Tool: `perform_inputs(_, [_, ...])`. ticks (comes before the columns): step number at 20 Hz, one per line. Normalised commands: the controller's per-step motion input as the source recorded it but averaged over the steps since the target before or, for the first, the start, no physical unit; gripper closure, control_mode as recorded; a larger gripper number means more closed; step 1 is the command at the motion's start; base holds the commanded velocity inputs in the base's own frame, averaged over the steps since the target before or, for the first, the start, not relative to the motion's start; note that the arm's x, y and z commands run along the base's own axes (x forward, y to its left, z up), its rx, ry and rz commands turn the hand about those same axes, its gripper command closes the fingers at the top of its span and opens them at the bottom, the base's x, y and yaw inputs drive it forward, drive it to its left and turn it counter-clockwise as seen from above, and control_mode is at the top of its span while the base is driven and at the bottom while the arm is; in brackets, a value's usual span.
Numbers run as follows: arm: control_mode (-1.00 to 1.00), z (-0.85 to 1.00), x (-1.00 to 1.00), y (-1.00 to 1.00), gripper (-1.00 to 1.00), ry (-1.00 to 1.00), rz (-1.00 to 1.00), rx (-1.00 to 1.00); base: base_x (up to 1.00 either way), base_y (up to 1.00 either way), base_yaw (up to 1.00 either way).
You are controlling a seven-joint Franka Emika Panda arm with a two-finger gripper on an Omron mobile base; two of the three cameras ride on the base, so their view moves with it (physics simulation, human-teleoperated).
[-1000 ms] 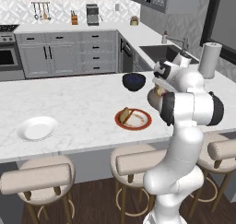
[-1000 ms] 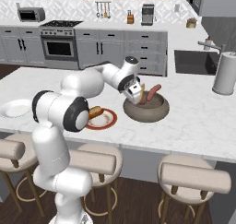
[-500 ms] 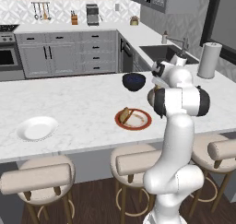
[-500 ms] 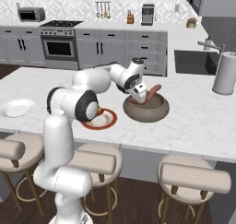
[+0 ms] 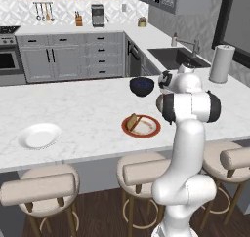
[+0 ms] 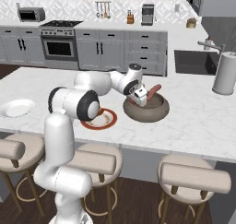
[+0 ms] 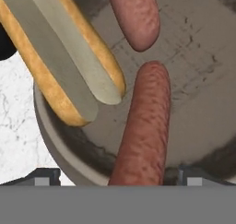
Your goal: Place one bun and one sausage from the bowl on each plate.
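Gripper (image 6: pixel 139 97) low over the bowl (image 6: pixel 161 111), jaw state not discernible; nearest sausage (image 7: pixel 144 126) lies between the finger tips beside the split bun (image 7: pixel 64 57) — judged light, firm, smooth-skinned, likely to roll, so pinch across its middle.

inside the bowl (image 7: pixel 50 135) a split bun (image 7: pixel 64 57) lies by its left rim, one sausage (image 7: pixel 144 128) beside it, another sausage (image 7: pixel 134 15) above.

No text, label, brand, number or sign can be read anywhere: not on the cabinets, the appliances, the bowl or the plates.
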Motion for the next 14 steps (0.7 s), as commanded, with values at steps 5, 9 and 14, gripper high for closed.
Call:
perform_inputs(5, [-1.0, -0.21, 0.12, 0.0, 1.0, 0.0, 0.0, 0.0, 0.0, 0.0, 0.0])
perform_inputs(9, [-1.0, -0.02, 0.01, 0.0, 1.0, 0.0, 0.0, 0.0, 0.0, 0.0, 0.0])
perform_inputs(14, [-1.0, 0.35, -0.32, 0.0, 1.0, -0.13, 0.0, 0.0, 0.0, 0.0, 0.0])
